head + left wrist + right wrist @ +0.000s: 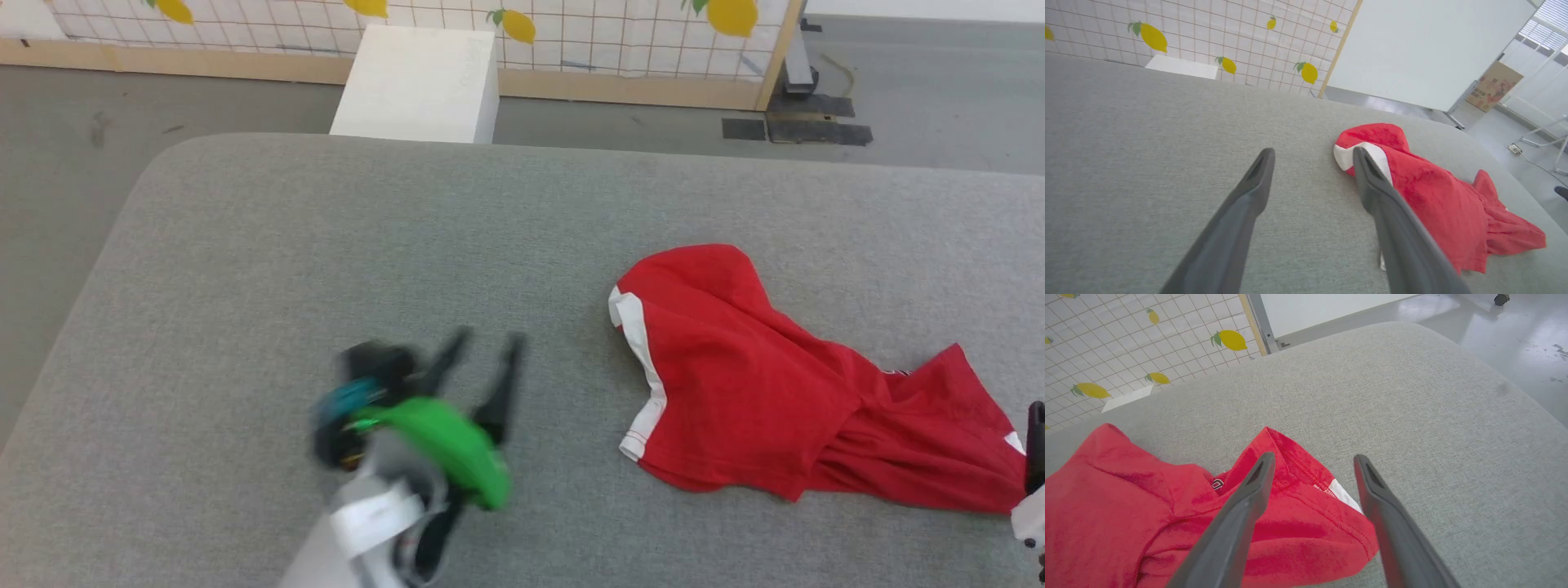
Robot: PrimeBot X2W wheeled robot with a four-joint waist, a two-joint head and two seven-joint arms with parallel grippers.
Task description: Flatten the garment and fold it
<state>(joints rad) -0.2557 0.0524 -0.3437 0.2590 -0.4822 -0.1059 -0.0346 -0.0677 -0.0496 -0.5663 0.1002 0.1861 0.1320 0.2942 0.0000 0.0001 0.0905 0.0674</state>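
Observation:
The garment (pixel 759 384) lies crumpled on the right half of the grey padded table (pixel 326 245), bright red with a white stripe down its left edge. My left gripper (pixel 488 341) hovers open to the left of it, blurred, fingers apart and empty. Along those fingers the garment (pixel 1425 196) sits just right of the right finger, white trim near its tip. My right gripper (pixel 1314 459) is open above the garment's (pixel 1167 522) right corner, with a hem and a white patch between its fingers and nothing gripped. A dark part of that arm (pixel 1035 445) shows at the right edge.
A white box (pixel 420 82) stands on the floor beyond the table's far edge, before a lemon-patterned grid screen (pixel 571 33). The table's rounded left corner (pixel 163 163) drops to grey floor. A caster wheel shows on the floor at far right.

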